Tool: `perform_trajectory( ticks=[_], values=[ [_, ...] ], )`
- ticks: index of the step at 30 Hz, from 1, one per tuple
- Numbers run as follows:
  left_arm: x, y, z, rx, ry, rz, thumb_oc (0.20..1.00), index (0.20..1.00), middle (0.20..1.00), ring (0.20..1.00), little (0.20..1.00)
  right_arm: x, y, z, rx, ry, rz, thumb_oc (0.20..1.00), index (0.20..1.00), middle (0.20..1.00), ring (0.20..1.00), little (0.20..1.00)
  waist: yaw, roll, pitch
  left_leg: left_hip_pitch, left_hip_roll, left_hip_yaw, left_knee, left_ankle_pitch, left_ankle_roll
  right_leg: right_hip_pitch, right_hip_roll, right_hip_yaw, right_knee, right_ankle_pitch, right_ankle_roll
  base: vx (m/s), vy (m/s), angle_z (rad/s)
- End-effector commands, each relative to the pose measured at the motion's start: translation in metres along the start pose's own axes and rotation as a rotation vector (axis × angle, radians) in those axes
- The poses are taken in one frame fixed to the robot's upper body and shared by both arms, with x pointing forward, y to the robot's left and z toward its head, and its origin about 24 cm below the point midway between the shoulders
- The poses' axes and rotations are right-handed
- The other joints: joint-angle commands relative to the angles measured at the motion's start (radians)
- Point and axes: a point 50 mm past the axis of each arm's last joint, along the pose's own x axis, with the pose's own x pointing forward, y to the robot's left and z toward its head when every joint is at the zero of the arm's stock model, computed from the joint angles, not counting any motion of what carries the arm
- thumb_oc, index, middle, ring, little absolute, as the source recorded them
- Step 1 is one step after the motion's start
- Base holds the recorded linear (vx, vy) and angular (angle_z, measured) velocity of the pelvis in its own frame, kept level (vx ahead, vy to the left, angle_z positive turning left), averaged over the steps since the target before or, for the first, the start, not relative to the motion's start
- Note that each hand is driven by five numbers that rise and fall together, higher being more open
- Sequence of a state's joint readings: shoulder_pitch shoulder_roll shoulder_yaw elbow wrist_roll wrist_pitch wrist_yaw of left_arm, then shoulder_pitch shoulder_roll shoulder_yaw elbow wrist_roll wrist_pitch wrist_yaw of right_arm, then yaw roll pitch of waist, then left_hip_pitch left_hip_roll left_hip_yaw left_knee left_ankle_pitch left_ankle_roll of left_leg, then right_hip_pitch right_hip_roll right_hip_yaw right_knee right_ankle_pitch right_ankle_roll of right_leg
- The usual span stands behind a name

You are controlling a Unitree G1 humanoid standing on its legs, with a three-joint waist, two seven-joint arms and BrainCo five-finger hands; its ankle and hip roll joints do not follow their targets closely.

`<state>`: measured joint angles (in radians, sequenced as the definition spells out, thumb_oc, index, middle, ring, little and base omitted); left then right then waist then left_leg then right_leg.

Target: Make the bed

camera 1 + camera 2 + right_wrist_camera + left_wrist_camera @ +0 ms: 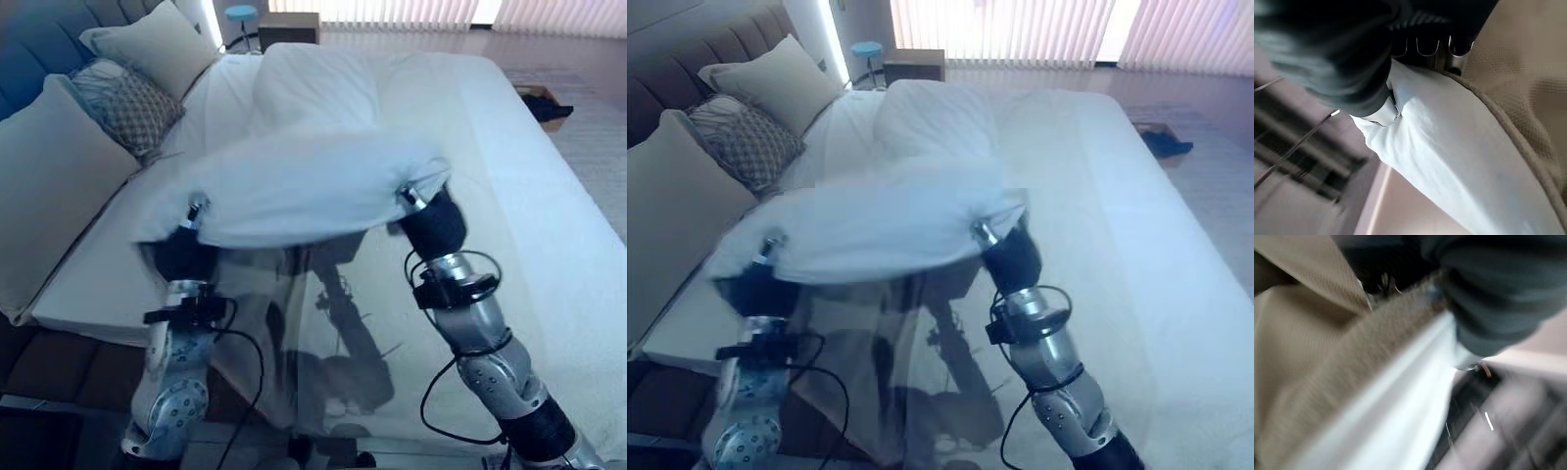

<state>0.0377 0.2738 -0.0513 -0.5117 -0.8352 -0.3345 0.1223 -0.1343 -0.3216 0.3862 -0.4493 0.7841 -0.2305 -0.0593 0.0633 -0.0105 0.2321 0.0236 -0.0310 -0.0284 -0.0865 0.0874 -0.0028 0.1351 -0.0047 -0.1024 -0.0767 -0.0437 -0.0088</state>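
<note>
White cloth: your right hand (428, 217) has its fingers (1426, 46) curled over the edge of a white duvet (294, 191), thumb pressed against it from the other side, so it pinches the fabric.
Left hand: your left hand (186, 245) sits under the opposite corner of the same edge; the cloth runs past its dark cover in the wrist view, and its fingers pinch the fabric.
Duvet: you hold its near edge raised above the near side of the bed (549, 255), stretched between both hands and sagging slightly in the middle; the rest lies bunched in a heap toward the far side. A thin beige underside shows along the hem in both wrist views.
Sheet: a sheer layer (323, 343) hangs down from the lifted edge between your arms.
Pillows: a large beige pillow (49, 186) at your left, a patterned cushion (127, 103) beside it, another beige pillow (157, 44) beyond.
Floor: a dark item (549, 106) lies to the right of the bed.
</note>
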Motion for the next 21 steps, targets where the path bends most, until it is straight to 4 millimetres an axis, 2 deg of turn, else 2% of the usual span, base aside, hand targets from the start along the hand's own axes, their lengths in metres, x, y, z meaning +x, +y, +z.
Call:
perform_trajectory(
  ticks=[1,2,3,4,5,6,7,8,9,10,12,14,18,21],
  values=[
    [-0.020,0.057,0.004,0.093,-0.078,0.299,0.200,0.200,0.200,0.200,0.200,-0.051,-0.037,-0.073,0.170,0.353,-0.263,0.200,0.200,0.200,0.200,0.200,0.013,-0.029,-0.081,0.030,0.012,-0.011,-0.001,-0.062,-0.009,-0.057,-0.034,0.006,0.012,0.058,0.072,-0.09,-0.067,-0.01],
    [-0.042,0.097,-0.029,0.108,0.051,0.561,0.200,0.200,0.200,0.200,0.200,-0.078,-0.055,-0.106,0.156,0.531,-0.412,0.200,0.200,0.200,0.200,0.200,0.021,-0.032,-0.075,0.029,0.012,-0.020,-0.001,-0.055,-0.008,-0.055,-0.035,0.002,0.010,0.060,0.072,-0.10,-0.078,0.06],
    [-0.075,0.134,-0.062,0.131,0.211,0.844,0.200,0.200,0.200,0.200,0.200,-0.122,-0.067,-0.149,0.221,0.761,-0.619,0.200,0.200,0.200,0.200,0.200,0.032,-0.032,-0.067,0.029,0.012,-0.029,-0.001,-0.050,-0.009,-0.054,-0.033,-0.005,0.010,0.060,0.071,-0.08,-0.063,0.13],
    [-0.092,0.145,-0.076,0.130,0.296,0.954,0.200,0.200,0.200,0.200,0.200,-0.140,-0.074,-0.159,0.198,0.870,-0.659,0.200,0.200,0.200,0.200,0.200,0.039,-0.030,-0.063,0.032,0.012,-0.034,-0.001,-0.048,-0.008,-0.049,-0.033,-0.008,0.009,0.059,0.071,-0.06,-0.051,0.18],
    [-0.124,0.156,-0.098,0.100,0.436,1.132,0.200,0.200,0.200,0.200,0.200,-0.182,-0.085,-0.176,0.190,1.043,-0.843,0.200,0.200,0.200,0.200,0.200,0.044,-0.025,-0.059,0.038,0.012,-0.036,-0.001,-0.050,-0.007,-0.044,-0.030,-0.010,0.008,0.058,0.069,-0.02,-0.023,0.22],
    [-0.155,0.161,-0.116,0.026,0.542,1.284,0.200,0.200,0.200,0.200,0.200,-0.204,-0.089,-0.183,0.258,1.081,-1.016,0.200,0.200,0.200,0.200,0.200,0.047,-0.021,-0.059,0.040,0.012,-0.036,-0.001,-0.051,-0.006,-0.040,-0.029,-0.009,0.004,0.059,0.071,0.01,-0.003,0.14],
    [-0.187,0.160,-0.129,-0.056,0.632,1.409,0.200,0.200,0.200,0.200,0.200,-0.227,-0.090,-0.187,0.232,1.208,-1.018,0.200,0.200,0.200,0.200,0.200,0.050,-0.015,-0.061,0.047,0.012,-0.036,-0.001,-0.057,-0.004,-0.035,-0.028,-0.007,0.001,0.057,0.071,0.03,0.028,0.05],
    [-0.236,0.161,-0.135,-0.008,0.853,1.498,0.200,0.200,0.200,0.200,0.200,-0.241,-0.096,-0.187,0.156,1.279,-1.045,0.200,0.200,0.200,0.200,0.200,0.051,-0.011,-0.065,0.044,0.013,-0.034,-0.001,-0.057,-0.003,-0.041,-0.027,-0.001,-0.002,0.061,0.073,0.03,0.027,-0.10],
    [-0.236,0.161,-0.135,-0.008,0.852,1.497,0.200,0.200,0.200,0.200,0.200,-0.241,-0.096,-0.187,0.156,1.278,-1.045,0.200,0.200,0.200,0.200,0.200,0.052,-0.012,-0.065,0.043,0.013,-0.034,-0.001,-0.057,-0.003,-0.041,-0.027,-0.001,-0.001,0.061,0.073,0.00,0.000,0.00],
    [-0.258,0.160,-0.136,-0.012,0.941,1.553,0.200,0.200,0.200,0.200,0.200,-0.250,-0.099,-0.186,0.099,1.344,-1.029,0.200,0.200,0.200,0.200,0.200,0.054,-0.010,-0.066,0.041,0.013,-0.035,-0.001,-0.059,-0.002,-0.045,-0.026,0.001,-0.003,0.061,0.074,0.02,0.009,-0.11],
    [-0.295,0.159,-0.127,0.126,1.216,1.512,0.200,0.200,0.200,0.200,0.200,-0.272,-0.104,-0.182,-0.035,1.497,-0.980,0.200,0.200,0.200,0.200,0.200,0.050,-0.014,-0.067,0.038,0.015,-0.031,-0.001,-0.061,-0.004,-0.048,-0.024,0.003,-0.006,0.061,0.073,0.04,0.002,-0.13],
    [-0.297,0.161,-0.125,0.165,1.262,1.478,0.200,0.200,0.200,0.200,0.200,-0.275,-0.105,-0.182,-0.056,1.541,-0.961,0.200,0.200,0.200,0.200,0.200,0.050,-0.016,-0.067,0.036,0.016,-0.031,-0.001,-0.062,-0.005,-0.045,-0.024,0.000,-0.008,0.060,0.073,0.03,-0.009,0.03],
    [-0.306,0.163,-0.119,0.265,1.464,1.353,0.200,0.200,0.200,0.200,0.200,-0.286,-0.103,-0.182,-0.068,1.690,-0.930,0.200,0.200,0.200,0.200,0.200,0.040,-0.019,-0.072,0.032,0.019,-0.034,-0.001,-0.063,-0.012,-0.042,-0.027,-0.016,-0.011,0.053,0.072,0.05,-0.007,0.03],
    [-0.303,0.165,-0.119,0.318,1.500,1.315,0.200,0.200,0.200,0.200,0.200,-0.289,-0.101,-0.183,-0.044,1.707,-0.953,0.200,0.200,0.200,0.200,0.200,0.035,-0.017,-0.073,0.033,0.020,-0.034,-0.001,-0.065,-0.014,-0.038,-0.030,-0.024,-0.011,0.049,0.073,0.05,0.011,0.03]
  ],
)
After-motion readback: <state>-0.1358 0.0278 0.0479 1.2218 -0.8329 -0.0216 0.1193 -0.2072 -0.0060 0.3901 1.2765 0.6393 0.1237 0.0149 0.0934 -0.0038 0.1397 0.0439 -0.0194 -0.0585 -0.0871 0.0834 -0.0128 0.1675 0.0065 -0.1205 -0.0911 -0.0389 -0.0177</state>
